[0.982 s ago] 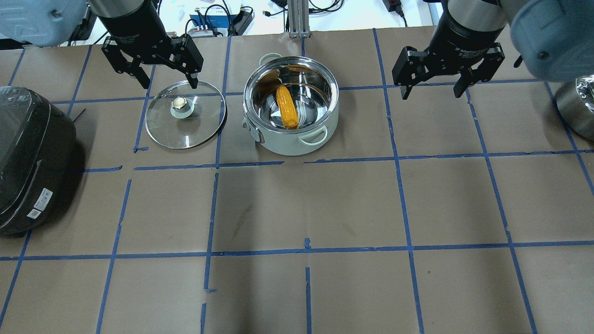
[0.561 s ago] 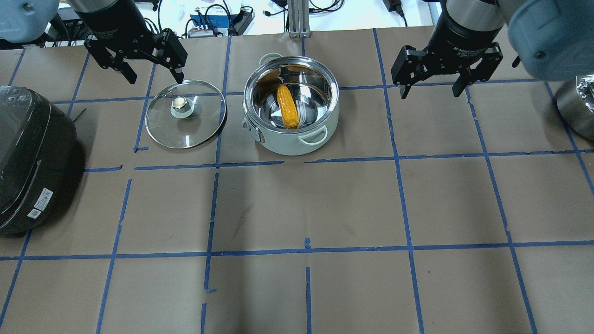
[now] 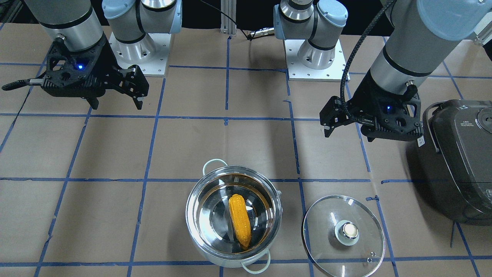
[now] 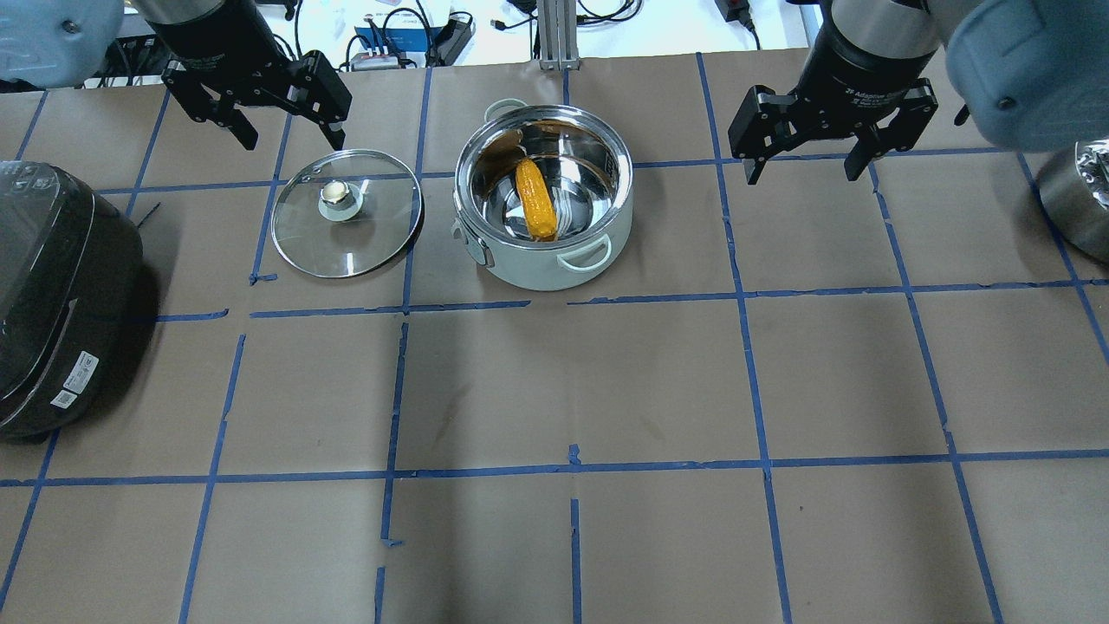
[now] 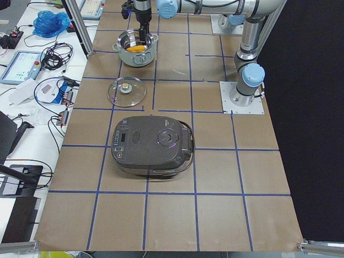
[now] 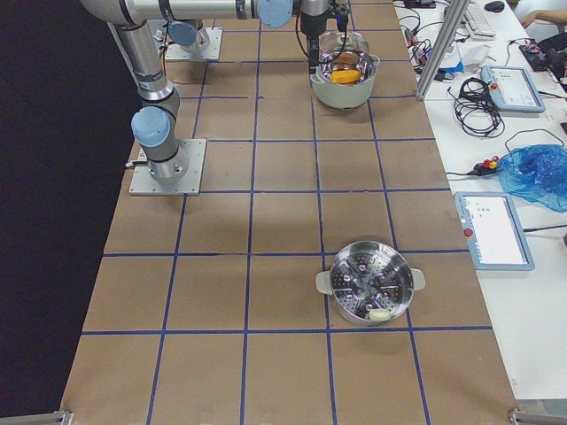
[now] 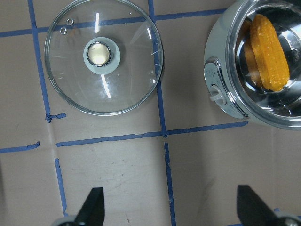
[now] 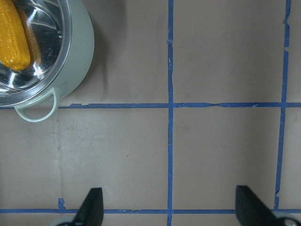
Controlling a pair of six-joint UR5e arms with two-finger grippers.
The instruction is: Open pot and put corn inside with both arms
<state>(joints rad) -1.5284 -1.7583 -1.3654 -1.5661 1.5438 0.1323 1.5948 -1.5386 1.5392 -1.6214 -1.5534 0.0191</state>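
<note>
The pot (image 4: 554,260) stands open at the table's back middle, with the corn (image 4: 535,199) lying inside it; the corn also shows in the front view (image 3: 240,220). The glass lid (image 4: 346,213) with its round knob lies flat on the table to the pot's left, seen too in the left wrist view (image 7: 104,55). My left gripper (image 4: 288,132) is open and empty, raised behind the lid. My right gripper (image 4: 806,166) is open and empty, raised to the right of the pot. Both wrist views show the fingertips (image 7: 93,207) (image 8: 92,205) spread wide.
A dark rice cooker (image 4: 52,295) stands at the left edge. A steel steamer pot (image 4: 1074,208) stands at the right edge, shown whole in the right side view (image 6: 370,285). Blue tape lines grid the brown table. Cables and devices lie beyond the back edge.
My left gripper has shifted slightly away from the lid toward the table's far edge. The right gripper, pot, corn and lid have stayed in place.
</note>
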